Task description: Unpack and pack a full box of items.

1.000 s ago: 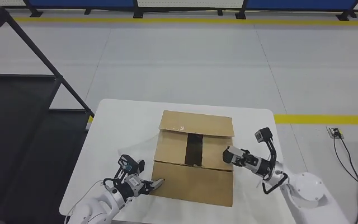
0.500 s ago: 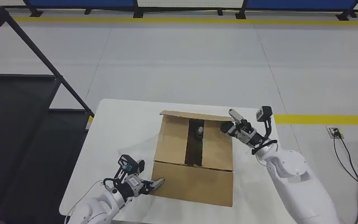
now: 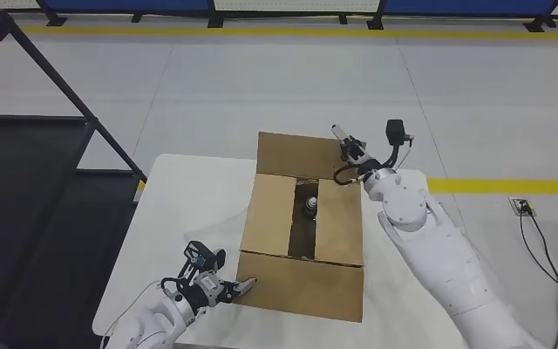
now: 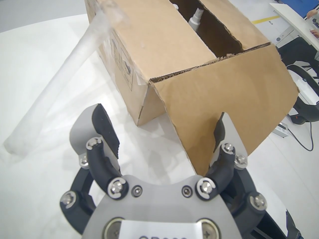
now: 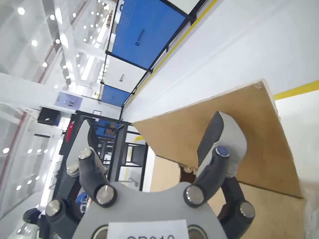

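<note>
A brown cardboard box (image 3: 303, 236) stands in the middle of the white table (image 3: 192, 201). Its far flap (image 3: 296, 153) stands up, and its near flap (image 3: 301, 288) hangs down at the front. Between the two side flaps a gap shows a white spray bottle (image 3: 308, 207) (image 4: 195, 18) inside. My right gripper (image 3: 345, 143) (image 5: 149, 135) is open at the far flap's (image 5: 224, 130) right upper corner, one finger (image 5: 214, 135) against the cardboard. My left gripper (image 3: 237, 289) (image 4: 162, 130) is open at the near flap's (image 4: 224, 83) left corner, holding nothing.
A long white translucent roll (image 4: 62, 75) leans against the box's left side, its lower end on the table near my left gripper. The table's left part and far left corner are bare. A black frame (image 3: 78, 113) stands beyond the table's left edge.
My right gripper has swung from the box's right side up to its far edge. The far flap has gone from lying flat to standing up. The left arm has not moved.
</note>
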Robot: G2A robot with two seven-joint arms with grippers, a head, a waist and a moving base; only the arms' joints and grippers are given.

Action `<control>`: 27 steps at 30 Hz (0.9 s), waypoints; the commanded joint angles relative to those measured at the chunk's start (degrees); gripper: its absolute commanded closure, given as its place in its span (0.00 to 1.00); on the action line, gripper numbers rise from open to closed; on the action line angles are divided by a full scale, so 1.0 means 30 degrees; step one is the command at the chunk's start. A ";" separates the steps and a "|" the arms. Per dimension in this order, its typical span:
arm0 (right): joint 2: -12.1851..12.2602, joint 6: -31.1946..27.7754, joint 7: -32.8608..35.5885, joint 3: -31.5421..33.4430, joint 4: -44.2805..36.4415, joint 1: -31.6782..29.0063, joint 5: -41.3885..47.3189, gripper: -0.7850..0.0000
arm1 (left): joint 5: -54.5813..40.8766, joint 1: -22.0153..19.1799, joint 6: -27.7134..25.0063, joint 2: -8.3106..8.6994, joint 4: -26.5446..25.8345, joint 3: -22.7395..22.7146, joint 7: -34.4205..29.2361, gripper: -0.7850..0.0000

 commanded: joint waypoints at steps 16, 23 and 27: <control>-0.2574 0.2327 -0.0535 -0.2670 0.5691 0.3507 0.0462 0.00 | 0.0138 0.0249 0.0230 0.0049 -0.0213 -0.0032 0.0303 0.00; -0.2574 0.2327 -0.0535 -0.2670 0.5691 0.3507 0.0462 0.00 | 0.0138 0.0260 0.0238 0.0052 -0.0229 -0.0034 0.0303 0.00; -0.2572 0.2350 -0.0533 -0.2670 0.5707 0.3421 0.0447 0.00 | 0.0132 0.0265 0.0301 0.0050 -0.0220 -0.0045 0.0341 0.00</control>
